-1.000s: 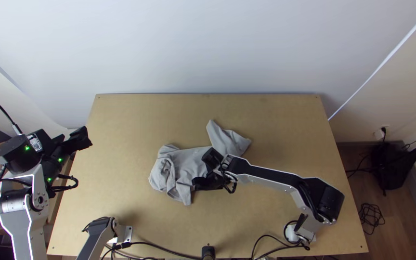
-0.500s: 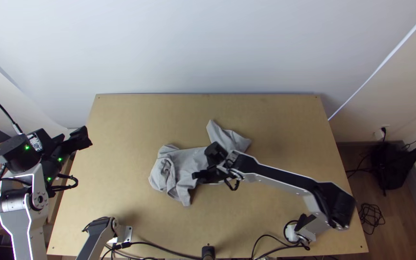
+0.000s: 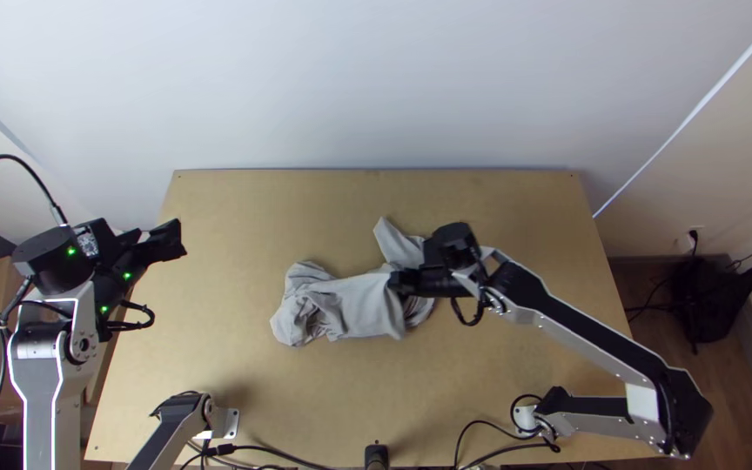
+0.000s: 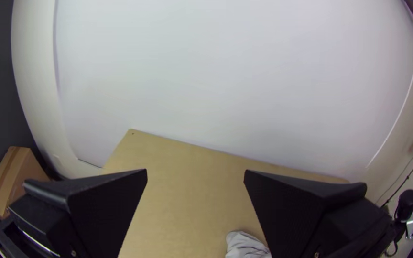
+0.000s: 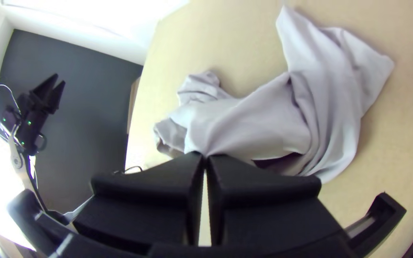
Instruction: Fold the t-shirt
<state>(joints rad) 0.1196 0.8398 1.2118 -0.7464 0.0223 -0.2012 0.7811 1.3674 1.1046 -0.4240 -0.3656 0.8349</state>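
The grey t-shirt (image 3: 350, 305) lies bunched near the middle of the table, one part pointing toward the back edge. At its right portion is my right gripper (image 3: 396, 283); in the right wrist view, my right gripper (image 5: 205, 157) is shut on a pinch of the t-shirt (image 5: 259, 124), with creases running from the fingertips. My left gripper (image 3: 176, 239) hangs over the table's left edge, well apart from the cloth. Seen in the left wrist view, the left gripper (image 4: 195, 174) is open with nothing between its fingers, and a bit of the t-shirt (image 4: 245, 244) shows beyond them.
The wooden table (image 3: 515, 209) has bare surface behind and right of the cloth. A wall stands along its back edge. Black cables (image 3: 263, 448) run along the near edge, by a small dark post (image 3: 377, 454). A cardboard box (image 4: 15, 177) stands beyond the table's left side.
My right gripper has moved to the right and slightly toward the back, drawing the cloth's near flap rightward over the rest. My left gripper has shifted slightly to the right and up the picture.
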